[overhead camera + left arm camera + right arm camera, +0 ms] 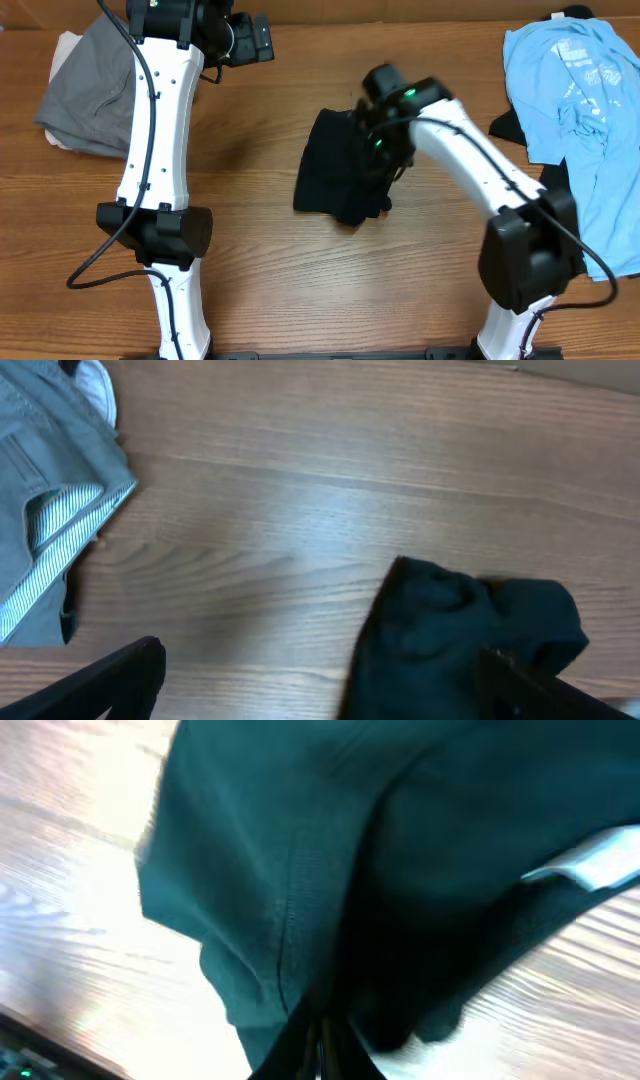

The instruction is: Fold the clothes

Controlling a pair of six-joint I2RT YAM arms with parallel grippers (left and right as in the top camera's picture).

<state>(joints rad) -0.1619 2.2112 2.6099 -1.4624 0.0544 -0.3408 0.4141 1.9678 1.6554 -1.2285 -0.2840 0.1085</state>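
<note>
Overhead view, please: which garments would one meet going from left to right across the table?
grey garment → dark garment → light blue T-shirt

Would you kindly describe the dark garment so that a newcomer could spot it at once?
Start at the middle of the wooden table. The dark cloth lies bunched there, with the right gripper at it. Unlike the grey trousers far left and the blue shirt far right, it is near-black and lies alone.
</note>
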